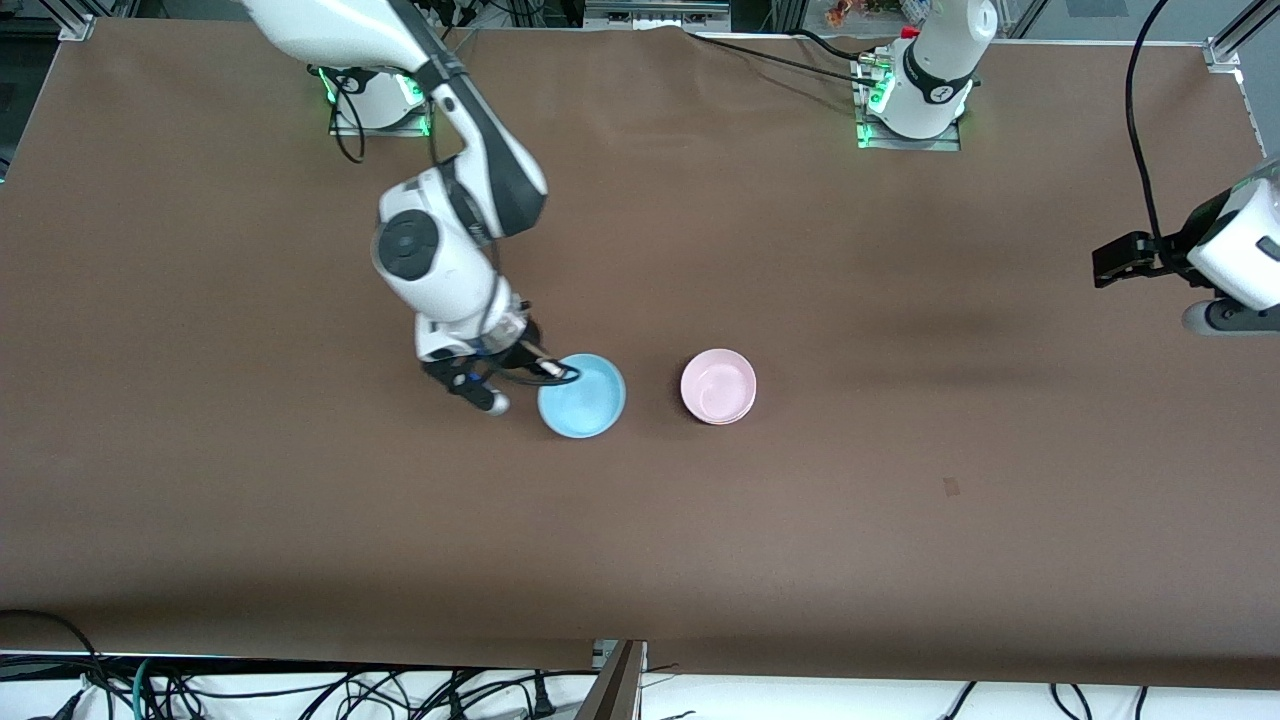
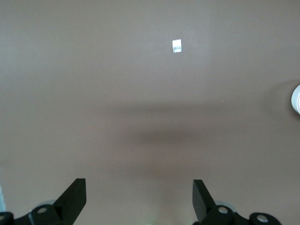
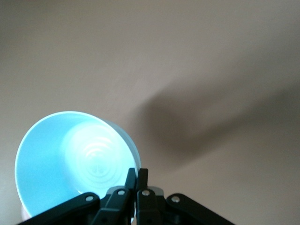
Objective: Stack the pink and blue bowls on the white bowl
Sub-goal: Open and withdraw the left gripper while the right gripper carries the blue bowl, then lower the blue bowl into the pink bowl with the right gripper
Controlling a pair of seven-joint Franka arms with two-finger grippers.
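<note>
My right gripper [image 1: 553,371] is shut on the rim of the light blue bowl [image 1: 583,396], at the bowl's edge toward the right arm's end of the table. In the right wrist view the gripper [image 3: 139,171] pinches the rim and the blue bowl [image 3: 70,159] hangs tilted, well above the table. The pink bowl [image 1: 718,385] sits beside it toward the left arm's end. A pale second rim shows under its nearer edge, so it seems to rest in another bowl; the white bowl is otherwise hidden. My left gripper [image 2: 139,187] is open and empty over bare table, moving.
The left arm's hand [image 1: 1236,250] hangs at the left arm's end of the table. A small white tag [image 2: 176,46] lies on the brown table [image 1: 900,560]. A white rounded edge [image 2: 296,98] shows at the border of the left wrist view.
</note>
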